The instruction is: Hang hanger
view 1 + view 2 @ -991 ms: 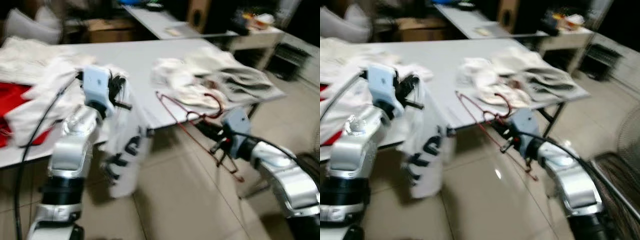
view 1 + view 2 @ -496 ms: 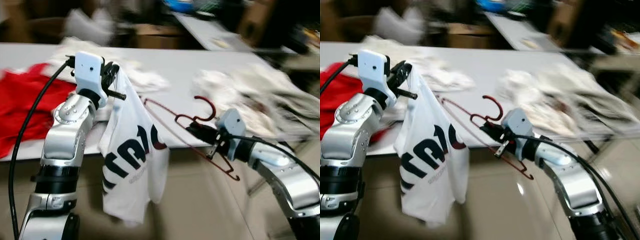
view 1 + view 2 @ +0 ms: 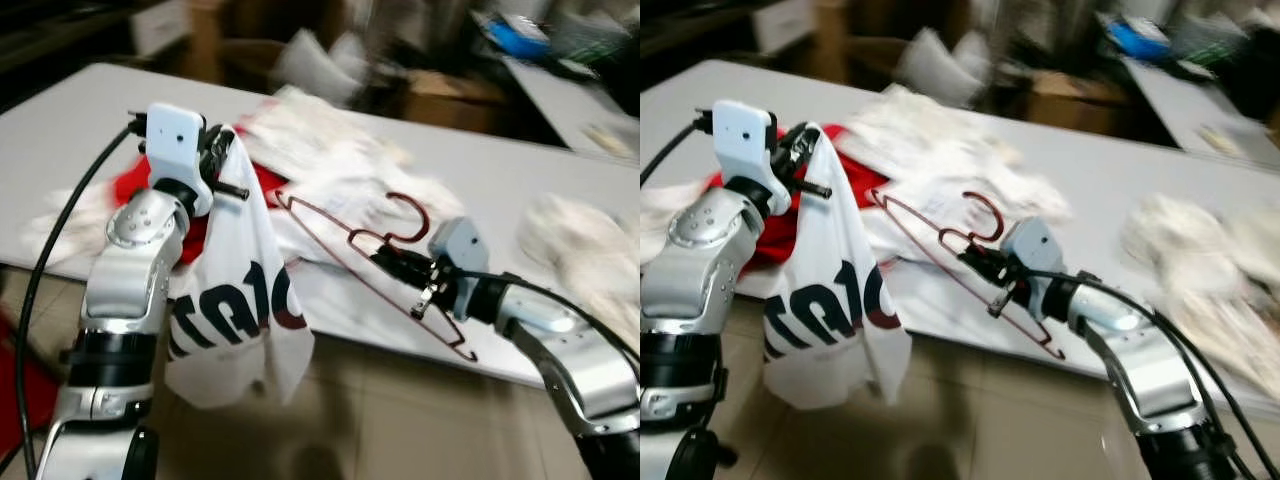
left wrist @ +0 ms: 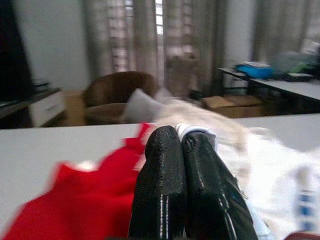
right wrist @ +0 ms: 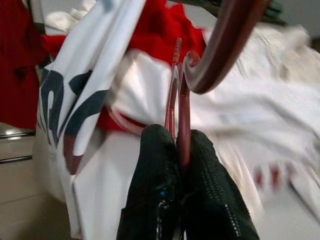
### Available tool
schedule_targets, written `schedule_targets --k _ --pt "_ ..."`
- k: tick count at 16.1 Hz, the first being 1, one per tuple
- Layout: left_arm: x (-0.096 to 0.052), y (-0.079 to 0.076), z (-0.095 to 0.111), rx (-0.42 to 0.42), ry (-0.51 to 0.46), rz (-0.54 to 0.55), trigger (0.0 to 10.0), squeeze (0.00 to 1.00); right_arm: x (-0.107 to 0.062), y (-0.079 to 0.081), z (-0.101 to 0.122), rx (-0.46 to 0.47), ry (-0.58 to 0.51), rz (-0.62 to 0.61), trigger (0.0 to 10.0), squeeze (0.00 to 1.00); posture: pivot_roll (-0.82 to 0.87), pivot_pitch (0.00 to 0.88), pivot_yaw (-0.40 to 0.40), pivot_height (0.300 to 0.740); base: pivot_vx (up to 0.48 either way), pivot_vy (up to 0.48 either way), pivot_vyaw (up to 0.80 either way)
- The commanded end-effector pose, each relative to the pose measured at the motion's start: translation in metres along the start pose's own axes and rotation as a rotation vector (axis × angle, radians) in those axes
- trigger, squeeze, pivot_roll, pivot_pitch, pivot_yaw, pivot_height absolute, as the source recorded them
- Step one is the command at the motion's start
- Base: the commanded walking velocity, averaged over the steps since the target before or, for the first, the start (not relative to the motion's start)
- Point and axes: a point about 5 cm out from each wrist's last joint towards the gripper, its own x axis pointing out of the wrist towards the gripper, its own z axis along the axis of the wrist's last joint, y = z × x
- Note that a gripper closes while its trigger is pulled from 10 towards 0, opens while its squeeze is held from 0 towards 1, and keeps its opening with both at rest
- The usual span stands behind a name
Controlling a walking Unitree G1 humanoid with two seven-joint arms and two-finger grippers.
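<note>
The right tool (image 3: 405,268) is closed on the dark red wire hanger (image 3: 372,262), pinching it at the neck just below the hook, and carries it in the air above the near edge of the tabletop (image 3: 60,130), its hook turned upward and its triangular frame slanting out to both sides of the grip. The right wrist view shows the two black fingers (image 5: 152,185) pressed together with the wire running up between them. The left tool (image 3: 222,165) is clamped on a pinch of a white T-shirt (image 3: 238,300) with dark lettering; the cloth hangs slack from that single point down past the tabletop's edge, and in the left wrist view the fingers (image 4: 160,185) meet with a fold of white fabric at their tips. The hanger looks light and stiff but thin and smooth, so it will likely pivot or slide in a two-finger pinch; the neck seems the firmest place to hold it and keeps the hook free for a rail. The shirt is soft and limp, with no shape of its own, and held at one spot it bunches and swings, so its neck opening would probably have to be spread to take the hanger's arms. Behind lie a red garment (image 3: 135,185) and heaps of white laundry (image 3: 330,160).
</note>
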Motion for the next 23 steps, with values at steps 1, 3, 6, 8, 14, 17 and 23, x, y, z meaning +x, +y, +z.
schedule_targets --k 1,3,6,8,14,17,23 --pt "0.000 0.005 0.008 0.017 -0.027 0.016 10.0 0.00 0.002 0.001 0.006 -0.016 -0.023 0.013 10.0 0.00 -0.04 0.000 -0.088 0.740 0.334 0.000 0.80" --pt "0.000 0.005 0.008 0.017 -0.027 0.016 10.0 0.00 0.002 0.001 0.006 -0.016 -0.023 0.013 10.0 0.00 -0.04 0.000 -0.088 0.740 0.334 0.000 0.80" --pt "0.031 -0.037 0.042 -0.023 -0.122 -0.309 10.0 0.00 -0.030 -0.027 0.030 -0.042 -0.051 -0.117 10.0 0.00 -0.05 0.000 -0.059 0.740 0.000 0.000 0.00" --pt "0.021 -0.046 0.040 -0.046 -0.130 -0.348 10.0 0.00 -0.026 -0.019 0.031 -0.022 -0.073 -0.087 10.0 0.00 -0.05 0.000 -0.061 0.740 0.000 0.000 0.00" --pt "0.005 -0.050 0.028 -0.035 -0.115 -0.342 10.0 0.00 -0.025 0.000 0.034 0.060 -0.117 -0.008 10.0 0.00 -0.06 0.000 -0.063 0.740 0.000 0.000 -0.25" --pt "0.003 -0.048 0.029 -0.029 -0.123 -0.339 10.0 0.00 -0.031 0.008 0.035 0.057 -0.102 0.043 10.0 0.00 -0.07 0.000 -0.060 0.740 0.000 0.000 -0.75" --pt "0.000 -0.044 0.021 -0.061 -0.075 -0.308 10.0 0.00 -0.043 0.015 0.029 0.068 -0.042 0.056 10.0 0.00 -0.08 0.000 -0.054 0.740 0.000 -0.189 -0.74"
